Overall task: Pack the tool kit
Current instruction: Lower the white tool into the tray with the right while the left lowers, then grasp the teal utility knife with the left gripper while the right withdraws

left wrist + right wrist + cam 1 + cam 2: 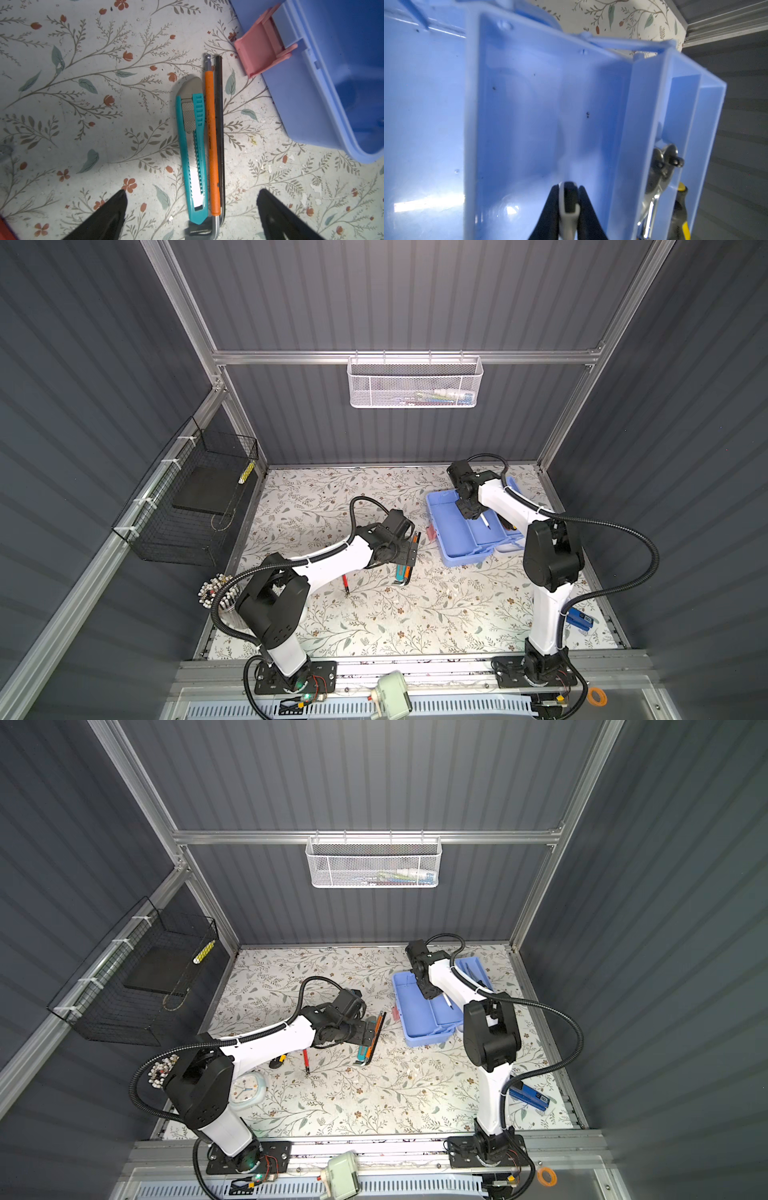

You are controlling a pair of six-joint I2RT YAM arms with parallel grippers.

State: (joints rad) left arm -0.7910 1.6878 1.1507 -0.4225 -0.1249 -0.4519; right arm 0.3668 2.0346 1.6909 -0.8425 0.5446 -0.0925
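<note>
At the back right of the counter (pixel 374 614), your tool kit box (pixel 446 526) sits open, with its blue trays stepped out toward the right wall. The pink latch (pixel 259 54) hangs off the side that faces your left arm.

Your right jaws hover over the box's wide tray (pixel 529 104), pinched shut on a slim grey-and-black tool (pixel 569 199). In both top views its pale end pokes out past the wrist, above the trays. The narrower tray next to it holds a silver metal tool (pixel 658 172) and a black-yellow screwdriver (pixel 679 209).

Just left of the box, your left jaws are spread wide and hold nothing. They hang above three tools lying side by side on the counter: a teal utility knife (pixel 191 145), an orange-sleeved hex key (pixel 212 135) touching it, and a black hex key (pixel 219 124) just beside that one. In the left wrist view one fingertip sits on each side of the group, clear of all three.

A red-handled screwdriver (pixel 345 583) lies nearer you, close to the left forearm.
</note>
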